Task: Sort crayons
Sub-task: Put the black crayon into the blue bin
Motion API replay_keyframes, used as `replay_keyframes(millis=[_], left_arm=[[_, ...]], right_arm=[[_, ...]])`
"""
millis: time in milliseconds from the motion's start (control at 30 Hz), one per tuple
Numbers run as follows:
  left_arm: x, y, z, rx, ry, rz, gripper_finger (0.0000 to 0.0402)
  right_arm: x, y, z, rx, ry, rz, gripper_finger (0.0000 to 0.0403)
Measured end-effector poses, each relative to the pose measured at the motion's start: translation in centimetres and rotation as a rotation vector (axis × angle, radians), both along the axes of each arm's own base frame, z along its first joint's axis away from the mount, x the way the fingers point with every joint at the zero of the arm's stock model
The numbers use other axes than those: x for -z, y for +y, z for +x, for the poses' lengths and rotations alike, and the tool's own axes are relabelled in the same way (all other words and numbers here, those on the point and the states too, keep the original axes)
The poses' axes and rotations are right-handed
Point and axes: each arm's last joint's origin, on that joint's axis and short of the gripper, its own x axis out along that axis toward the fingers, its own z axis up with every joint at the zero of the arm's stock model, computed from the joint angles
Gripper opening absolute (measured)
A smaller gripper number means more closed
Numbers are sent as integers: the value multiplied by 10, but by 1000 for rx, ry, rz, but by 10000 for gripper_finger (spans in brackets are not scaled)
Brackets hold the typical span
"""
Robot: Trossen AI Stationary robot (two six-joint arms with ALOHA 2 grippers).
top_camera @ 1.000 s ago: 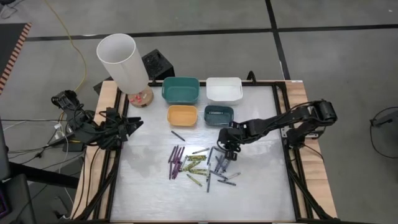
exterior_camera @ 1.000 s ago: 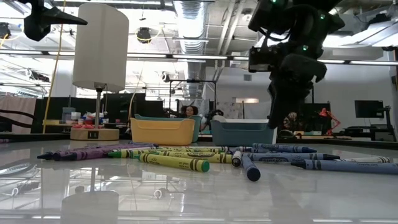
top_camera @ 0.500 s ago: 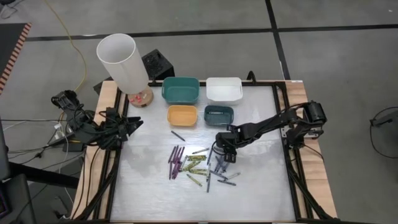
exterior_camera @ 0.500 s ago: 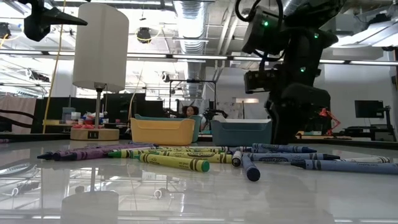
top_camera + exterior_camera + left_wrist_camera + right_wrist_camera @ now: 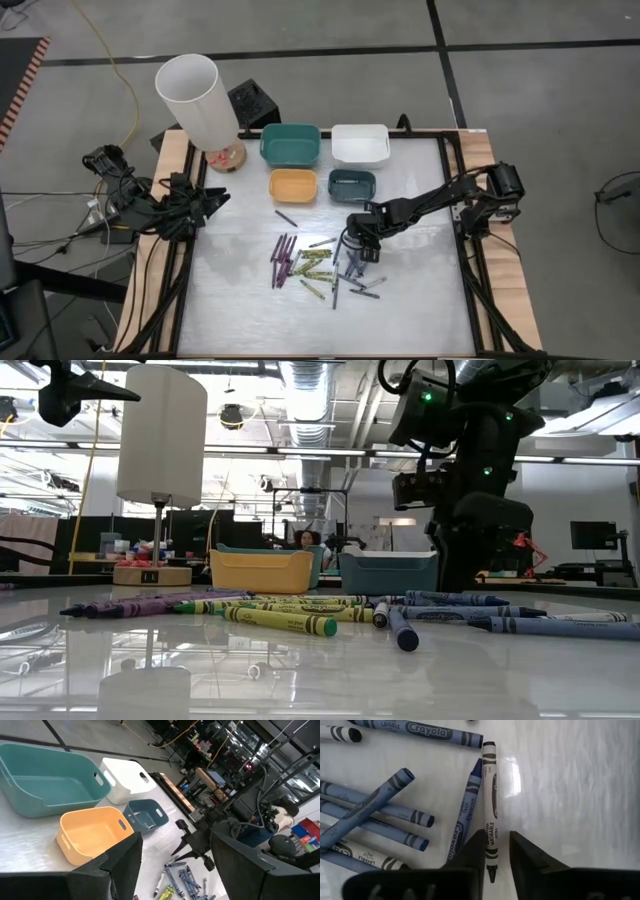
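2 black jointed arms (image 5: 430,205), cable-wrapped, with wedge-shaped dark fingers (image 5: 470,855).

On the glossy table (image 5: 320,680) the crayons (image 5: 300,610) lie in a loose row across the middle: purple ones at the left end, yellow-green next, one of these (image 5: 280,621) angled nearer the front edge, then grey and blue ones (image 5: 545,626) running to the right. Toward the far edge stand a yellow bin (image 5: 261,571) and a dark blue bin (image 5: 388,572), with a teal bin's rim showing between them. A lamp (image 5: 158,470) stands far left. A dark arm (image 5: 465,490) comes down behind the blue crayons; its fingers are hidden.
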Motion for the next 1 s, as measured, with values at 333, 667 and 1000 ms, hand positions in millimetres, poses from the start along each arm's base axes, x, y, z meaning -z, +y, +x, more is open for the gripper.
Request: replay_keyframes(millis=[333,667,1000], left_arm=[[0,0,0,-1,0,0,226],[0,0,0,4,1,-1,226],[1,0,0,5,7,4,226]], right_arm=[[0,0,0,33,0,13,20],[-3,1,-1,43,-8,47,3],[-37,-2,-2,68,-101,70,1]])
